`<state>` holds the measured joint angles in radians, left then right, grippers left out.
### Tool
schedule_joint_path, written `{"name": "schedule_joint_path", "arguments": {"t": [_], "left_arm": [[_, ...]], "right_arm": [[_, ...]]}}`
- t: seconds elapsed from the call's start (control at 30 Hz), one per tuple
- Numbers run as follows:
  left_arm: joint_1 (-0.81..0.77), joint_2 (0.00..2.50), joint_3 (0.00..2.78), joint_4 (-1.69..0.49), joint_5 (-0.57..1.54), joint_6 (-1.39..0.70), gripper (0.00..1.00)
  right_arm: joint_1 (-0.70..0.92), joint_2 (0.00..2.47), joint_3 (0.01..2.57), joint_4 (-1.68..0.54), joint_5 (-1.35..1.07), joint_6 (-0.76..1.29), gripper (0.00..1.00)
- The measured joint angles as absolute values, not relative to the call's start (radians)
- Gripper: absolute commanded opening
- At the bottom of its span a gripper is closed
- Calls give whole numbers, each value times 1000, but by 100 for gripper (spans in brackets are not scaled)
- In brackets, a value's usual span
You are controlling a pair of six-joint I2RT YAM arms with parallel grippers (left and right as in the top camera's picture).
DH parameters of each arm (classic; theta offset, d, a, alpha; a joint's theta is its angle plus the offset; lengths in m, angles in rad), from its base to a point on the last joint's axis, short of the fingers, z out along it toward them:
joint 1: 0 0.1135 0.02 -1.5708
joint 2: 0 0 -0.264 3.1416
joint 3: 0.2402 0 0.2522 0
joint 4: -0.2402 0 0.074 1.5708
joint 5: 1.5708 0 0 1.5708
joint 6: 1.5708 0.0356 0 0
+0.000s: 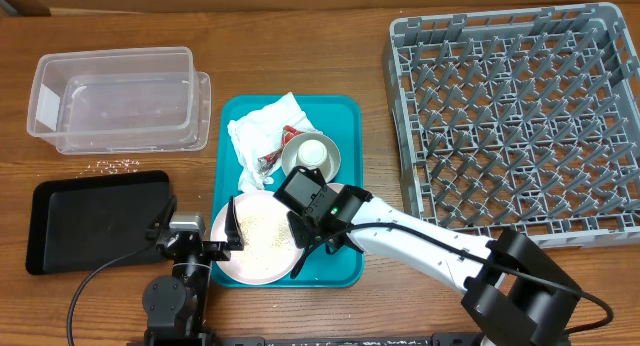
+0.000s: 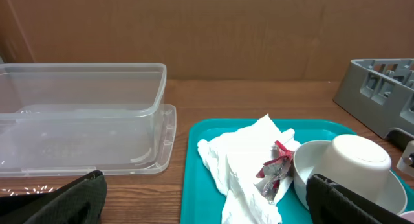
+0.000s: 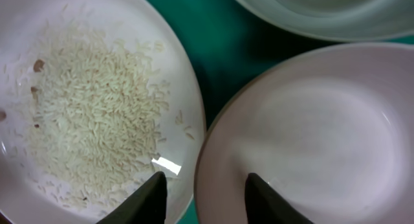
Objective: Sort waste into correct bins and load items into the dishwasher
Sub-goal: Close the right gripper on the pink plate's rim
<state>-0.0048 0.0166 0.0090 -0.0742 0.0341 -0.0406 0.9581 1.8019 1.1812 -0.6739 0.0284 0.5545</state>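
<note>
My right gripper is open, its jaws astride the rim of the small pale-pink bowl, one finger inside and one outside over the pink plate. Rice crumbs cover that plate. From overhead the right gripper hides the bowl. Crumpled napkins and a red packet lie at the teal tray's far end beside the grey bowl holding a white cup. My left gripper hangs wide open, empty, at the plate's left edge.
The teal tray carries all the dishes. A clear tub stands at the back left, a black tray in front of it, with loose crumbs on the wood between them. The grey dish rack fills the right side.
</note>
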Motion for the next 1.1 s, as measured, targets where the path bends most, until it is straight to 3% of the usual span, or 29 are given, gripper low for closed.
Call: {"name": "schedule_joint_path", "arguments": {"t": [0.47,0.93,1.1], "left_arm": [[-5,17,9,-74,34,-41,100],[-5,17,9,-74,34,-41,100],[-5,17,9,-74,34,-41,100]], "right_arm": [[1010,1802,1181,-690,60,569,29],[1028,1802,1182,-706,81,577,5],[1028,1802,1219,-779,94,578,4]]}}
